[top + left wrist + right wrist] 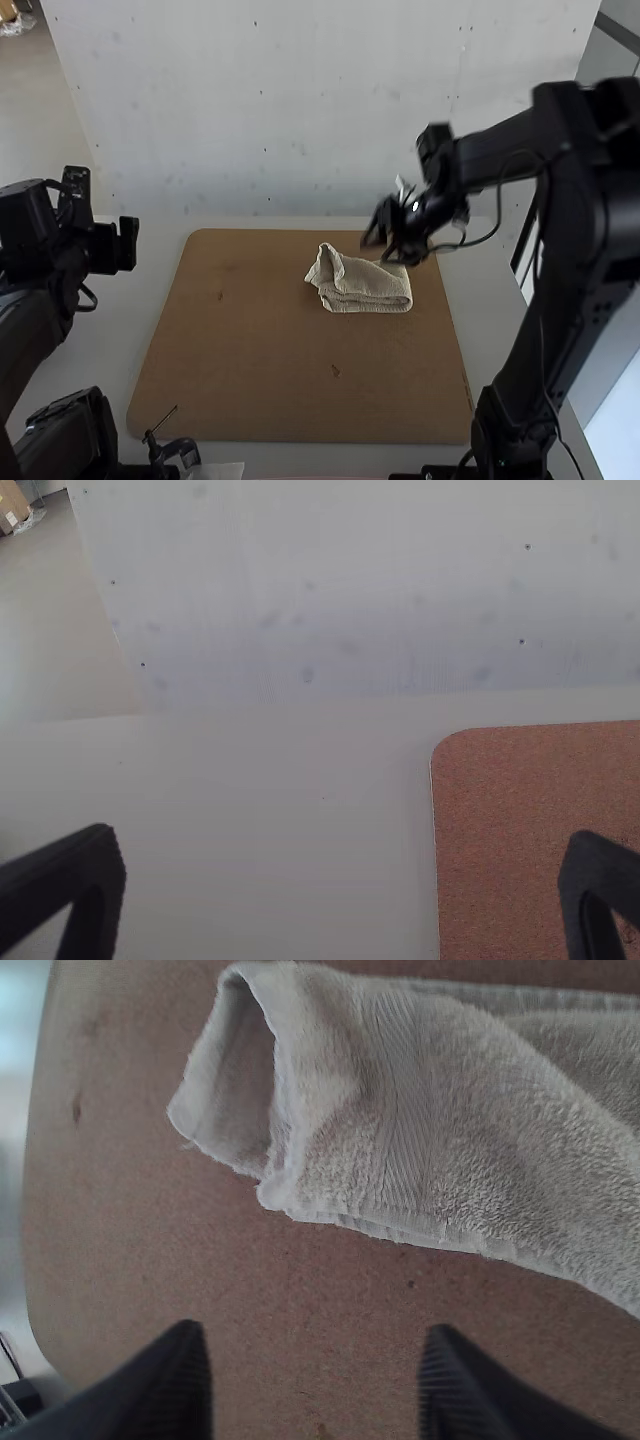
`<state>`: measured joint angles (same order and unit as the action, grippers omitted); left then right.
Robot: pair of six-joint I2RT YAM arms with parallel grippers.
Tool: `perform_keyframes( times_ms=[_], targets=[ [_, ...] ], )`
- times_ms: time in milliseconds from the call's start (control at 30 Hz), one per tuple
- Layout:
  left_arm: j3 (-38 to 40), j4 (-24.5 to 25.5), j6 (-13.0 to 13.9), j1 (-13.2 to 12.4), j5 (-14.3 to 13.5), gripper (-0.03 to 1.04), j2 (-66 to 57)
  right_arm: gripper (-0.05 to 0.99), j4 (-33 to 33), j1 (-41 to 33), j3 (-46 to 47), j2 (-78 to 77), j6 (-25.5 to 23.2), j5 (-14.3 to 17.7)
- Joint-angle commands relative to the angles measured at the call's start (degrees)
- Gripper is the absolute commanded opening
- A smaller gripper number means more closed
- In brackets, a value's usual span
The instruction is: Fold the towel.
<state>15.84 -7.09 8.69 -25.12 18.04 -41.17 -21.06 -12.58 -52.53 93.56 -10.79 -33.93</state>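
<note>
Towel (pixel 365 290) is already folded into a small stack of layers and parked towards the far right of the brown board (pixel 250 350), so it's probably been left where it can be worked mostly from the right side. It's not exactly crisp though: the left end is ruffled, with one corner (pixel 215 1115) poking out past the layer on top, and a slanting fold is left across the upper face. The board seems to be used as a flat patch on the pale counter (pixel 150 280), which should let the edges be lined up without much fuss. The right tool (pixel 315 1365) is held by the towel's far side, fingers spread well apart and nothing gripped, board visible between them. That spot makes sense if an edge is to be pinched or the stack nudged straight, but whether another fold is wanted can't really be told. If the top layer alone were grabbed, the stack could easily be pulled crooked, so a bite through all the layers would be safer. The left tool (pixel 342 880) is held off at the board's left side, also wide open with nothing in it, presumably so the right one is given room.
</note>
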Motion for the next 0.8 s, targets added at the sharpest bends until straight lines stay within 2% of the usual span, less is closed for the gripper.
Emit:
perform_keyframes(
  times_ms=[0,100,267,333,767],
  targets=[
    [-0.3,-0.3,-0.5,-1.0,0.9,0.97,1.1,0.19,4.4,-4.3,-0.9,2.0,-4.0,0.6],
    [-0.6,-0.3,-0.5,-2.1,1.5,0.97,1.3,0.07,8.0,-6.8,-2.6,4.8,-6.8,0.9],
    [-0.6,-0.3,-0.5,-4.8,3.6,0.97,1.3,0.06,9.5,-7.4,-4.8,9.3,-6.8,0.8],
    [-0.6,-0.3,-0.4,-5.6,4.1,0.97,1.3,0.03,9.7,-7.1,-4.8,10.2,-6.4,0.8],
    [-1.0,-0.4,-0.4,-5.6,4.2,0.97,0.3,0.02,10.7,-2.0,-2.8,10.2,-3.3,-0.2]
  ],
)
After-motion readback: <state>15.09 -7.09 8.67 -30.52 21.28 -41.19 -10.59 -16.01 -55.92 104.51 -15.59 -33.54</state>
